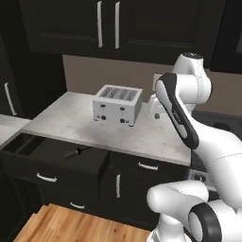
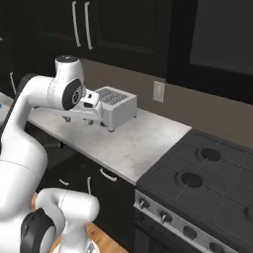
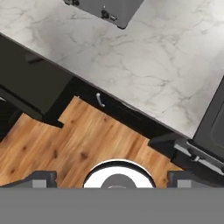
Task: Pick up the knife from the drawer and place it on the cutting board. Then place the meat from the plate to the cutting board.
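Drawer (image 1: 56, 158) open: knife (image 1: 75, 152) inside (fingers (image 3: 41, 178) apart, high above)

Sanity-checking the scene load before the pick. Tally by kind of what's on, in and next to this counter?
toaster: 1
knife: 1
open drawer: 1
stove: 1
wall outlet: 1
Total: 5

White marble counter (image 1: 71, 124) bearing a silver toaster (image 1: 117, 105)
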Robot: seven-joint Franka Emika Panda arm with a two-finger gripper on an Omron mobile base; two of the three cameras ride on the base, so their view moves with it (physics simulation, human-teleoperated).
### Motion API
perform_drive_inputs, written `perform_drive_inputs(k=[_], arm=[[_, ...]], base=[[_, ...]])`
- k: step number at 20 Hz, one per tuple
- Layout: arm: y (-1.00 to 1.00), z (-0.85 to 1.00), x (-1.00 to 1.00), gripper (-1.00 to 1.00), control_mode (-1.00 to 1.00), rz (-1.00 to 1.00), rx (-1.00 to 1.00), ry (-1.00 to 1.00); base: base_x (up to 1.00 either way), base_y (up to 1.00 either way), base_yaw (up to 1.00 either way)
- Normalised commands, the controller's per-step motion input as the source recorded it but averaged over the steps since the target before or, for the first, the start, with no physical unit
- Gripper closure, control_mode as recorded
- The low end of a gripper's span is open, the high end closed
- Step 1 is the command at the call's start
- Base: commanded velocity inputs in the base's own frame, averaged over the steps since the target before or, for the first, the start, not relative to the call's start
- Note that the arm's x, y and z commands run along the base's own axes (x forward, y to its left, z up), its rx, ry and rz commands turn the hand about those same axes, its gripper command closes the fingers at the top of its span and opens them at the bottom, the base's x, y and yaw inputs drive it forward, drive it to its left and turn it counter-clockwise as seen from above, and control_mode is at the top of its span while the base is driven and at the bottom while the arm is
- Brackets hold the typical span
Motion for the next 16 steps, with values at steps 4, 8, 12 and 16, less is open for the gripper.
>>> perform_drive_inputs(k=[4, 8, 12, 16], arm=[[0.00, 0.00, 0.00, -1.00, 1.00, 0.00, 0.00, 0.00], [0.00, 0.00, 0.00, -1.00, 1.00, 0.00, 0.00, 0.00], [0.00, 0.00, 0.00, -1.00, 1.00, 0.00, 0.00, 0.00], [0.00, 0.00, 0.00, -1.00, 1.00, 0.00, 0.00, 0.00]], base=[[0.62, 0.00, 0.36], [0.83, 0.00, 0.31], [0.84, 0.00, 0.27], [0.79, 0.00, 0.28]])
